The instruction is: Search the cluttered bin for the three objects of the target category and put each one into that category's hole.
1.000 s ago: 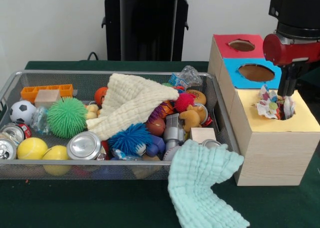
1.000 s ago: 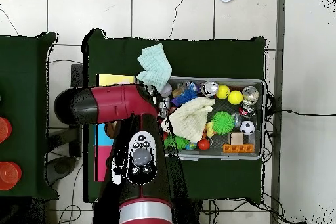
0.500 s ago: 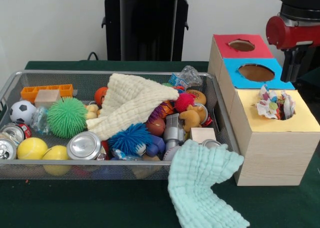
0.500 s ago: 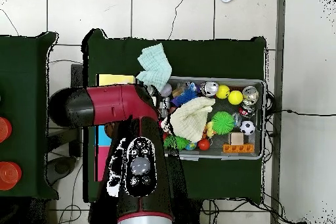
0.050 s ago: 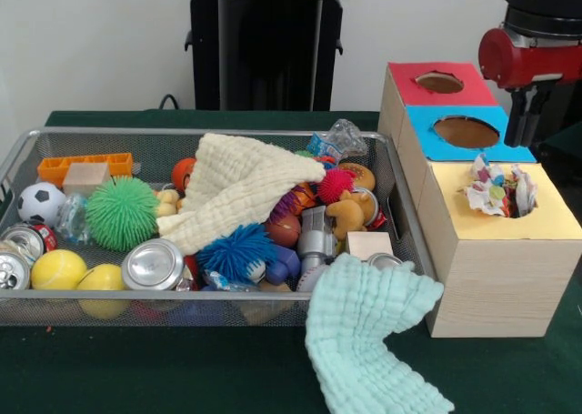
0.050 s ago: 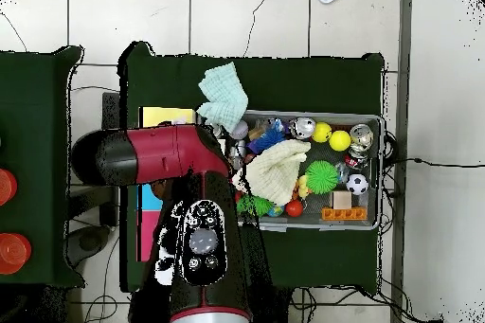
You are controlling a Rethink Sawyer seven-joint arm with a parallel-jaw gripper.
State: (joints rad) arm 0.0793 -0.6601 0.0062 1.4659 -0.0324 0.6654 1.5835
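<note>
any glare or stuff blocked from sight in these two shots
Front view: even light, bright glare on the silver can top, and soft shadows inside the wire bin. The pincer is dark, its fingers closed. Overhead view: the red arm covers most of the box, so its holes are hidden.

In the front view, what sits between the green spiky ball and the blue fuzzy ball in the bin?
In the front view, a silver can standing on end and the lower edge of the cream cloth sit between green spiky ball and blue fuzzy ball.
</note>
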